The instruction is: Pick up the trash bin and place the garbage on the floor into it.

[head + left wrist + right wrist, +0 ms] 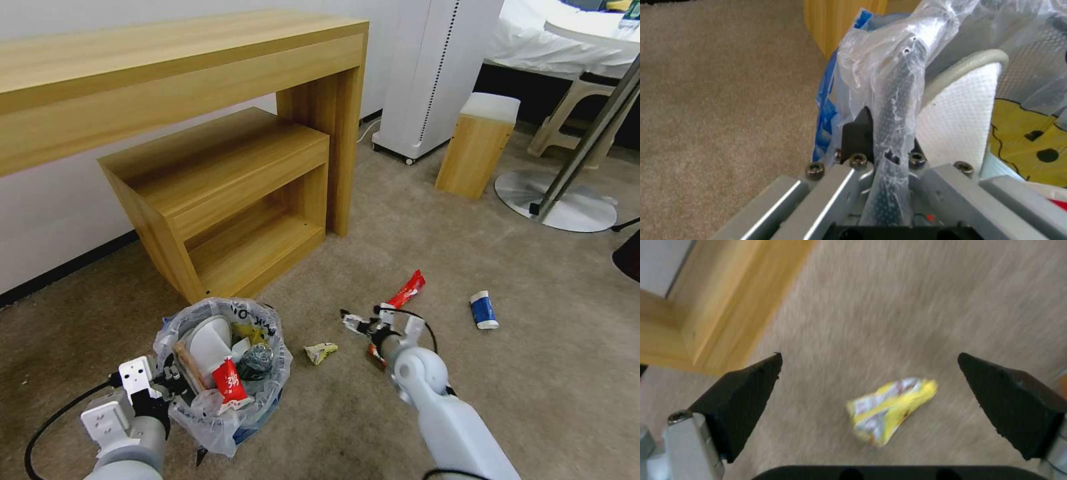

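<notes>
Two grippers are at work. The left gripper [882, 146] has its fingers [858, 133] clamped on the bagged rim of the bin [223, 393], which sits on the carpet [533, 387] before the low shelf [220, 193], full of litter. The right gripper [869, 386] hangs wide open and empty over a yellow wrapper [889, 413] just beside the bin. A red wrapper [408, 289] and a cup [483, 310] lie farther right.

wooden desk [167, 73] against white wall [47, 213], beige carpet [533, 347].
</notes>
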You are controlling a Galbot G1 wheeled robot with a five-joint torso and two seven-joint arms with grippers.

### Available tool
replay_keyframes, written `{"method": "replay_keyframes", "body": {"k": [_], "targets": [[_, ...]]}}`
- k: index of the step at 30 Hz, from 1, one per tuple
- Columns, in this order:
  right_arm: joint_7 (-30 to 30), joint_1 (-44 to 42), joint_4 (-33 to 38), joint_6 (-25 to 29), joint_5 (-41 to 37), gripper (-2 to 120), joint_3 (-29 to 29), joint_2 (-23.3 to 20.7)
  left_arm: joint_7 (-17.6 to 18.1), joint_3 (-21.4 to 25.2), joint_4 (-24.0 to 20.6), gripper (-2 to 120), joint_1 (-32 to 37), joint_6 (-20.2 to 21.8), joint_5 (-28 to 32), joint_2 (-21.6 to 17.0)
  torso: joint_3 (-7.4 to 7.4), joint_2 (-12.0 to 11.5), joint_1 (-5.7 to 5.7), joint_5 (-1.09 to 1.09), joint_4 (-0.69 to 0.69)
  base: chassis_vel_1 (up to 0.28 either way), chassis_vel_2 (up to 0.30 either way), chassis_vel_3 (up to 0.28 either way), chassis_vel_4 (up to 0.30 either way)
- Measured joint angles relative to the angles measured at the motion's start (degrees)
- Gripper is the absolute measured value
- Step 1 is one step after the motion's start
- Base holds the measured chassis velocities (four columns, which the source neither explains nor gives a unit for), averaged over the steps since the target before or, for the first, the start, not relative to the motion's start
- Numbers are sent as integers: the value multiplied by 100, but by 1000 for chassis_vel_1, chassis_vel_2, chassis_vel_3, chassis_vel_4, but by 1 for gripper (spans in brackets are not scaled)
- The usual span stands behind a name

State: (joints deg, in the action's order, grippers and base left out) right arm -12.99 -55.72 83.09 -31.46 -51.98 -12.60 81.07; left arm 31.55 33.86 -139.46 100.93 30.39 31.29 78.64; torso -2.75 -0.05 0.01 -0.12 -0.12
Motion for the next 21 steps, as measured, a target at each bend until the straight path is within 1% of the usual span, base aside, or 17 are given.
{"method": "replay_keyframes", "body": {"k": [2,3,4,5,7,13,15,21], "targets": [[-77,141,-413,-145,-179,100,-44,373,4,-13,46,0,-48,7,-9,22,0,0,0,0,-1,0,0,0,0],[-94,177,-531,-161,-189,100,-86,521,3,-28,62,0,-61,11,-22,35,0,0,0,0,0,0,0,0,0],[-94,177,-531,-161,-189,100,-86,521,3,-28,62,0,-61,11,-22,35,0,0,0,0,0,0,0,0,0],[-102,222,-724,-161,-168,100,-164,753,4,-49,80,0,-69,14,-40,50,1,0,0,0,0,0,0,0,0],[-102,281,-988,-159,-122,100,-308,1037,6,-62,86,0,-74,16,-50,62,0,0,0,1,1,0,0,0,0],[-143,356,-1402,-239,16,100,-643,1139,9,-62,87,0,-73,16,-49,55,1,0,0,0,-1,0,0,0,0],[-180,337,-1477,-308,78,100,-755,1137,7,-59,87,0,-73,16,-39,35,1,0,0,0,-1,0,0,0,0],[-178,282,-1513,-323,199,100,-828,1125,9,-75,88,0,-75,7,-29,18,1,0,0,1,-1,0,0,0,0]]}}
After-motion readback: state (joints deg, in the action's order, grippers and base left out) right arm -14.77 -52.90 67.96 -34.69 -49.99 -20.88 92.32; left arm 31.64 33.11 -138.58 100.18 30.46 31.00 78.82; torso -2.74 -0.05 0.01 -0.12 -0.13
